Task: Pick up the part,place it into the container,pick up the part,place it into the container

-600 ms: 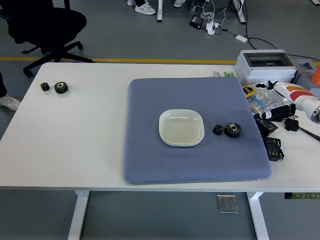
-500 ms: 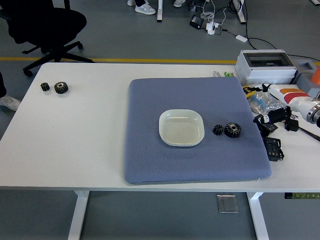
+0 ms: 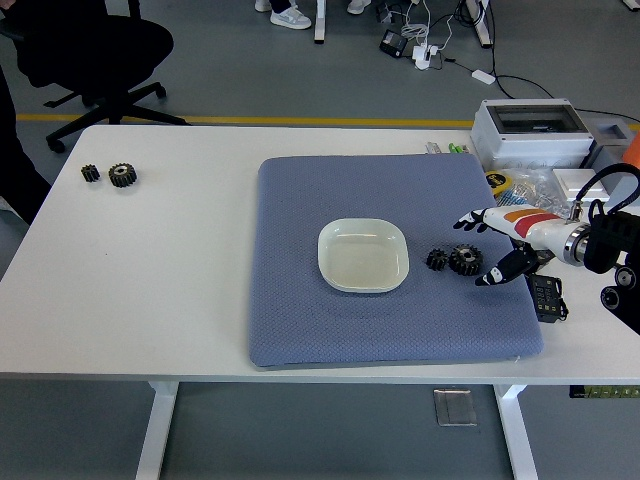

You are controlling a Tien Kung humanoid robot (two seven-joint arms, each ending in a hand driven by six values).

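Over the blue mat's right edge, the right hand (image 3: 497, 245) had come in from the clutter beside the table's far-right corner, where it sat half a second before; its fingers now reached past the mat's border. At the picture's left edge a dark trouser leg (image 3: 18, 150) had also appeared beside the table. The hand was spread wide and held nothing: the upper black fingertips pointed left and slightly down, the lower one down and left, with the white and orange palm between them and the forearm running back to the right edge. Between the upper fingertips and the lower one, close but not touching, sat the large gear (image 3: 465, 260), dark, round and toothed, with the small gear (image 3: 436, 259) touching its far side from the hand. Further left again lay the container (image 3: 363, 255), a shallow pale dish, square with rounded corners, smooth and empty. The mat (image 3: 300, 300) under them was a padded, woven-looking fabric. Well away across the white table (image 3: 150, 280) stood two more gears (image 3: 110, 174). The left arm was out of view.
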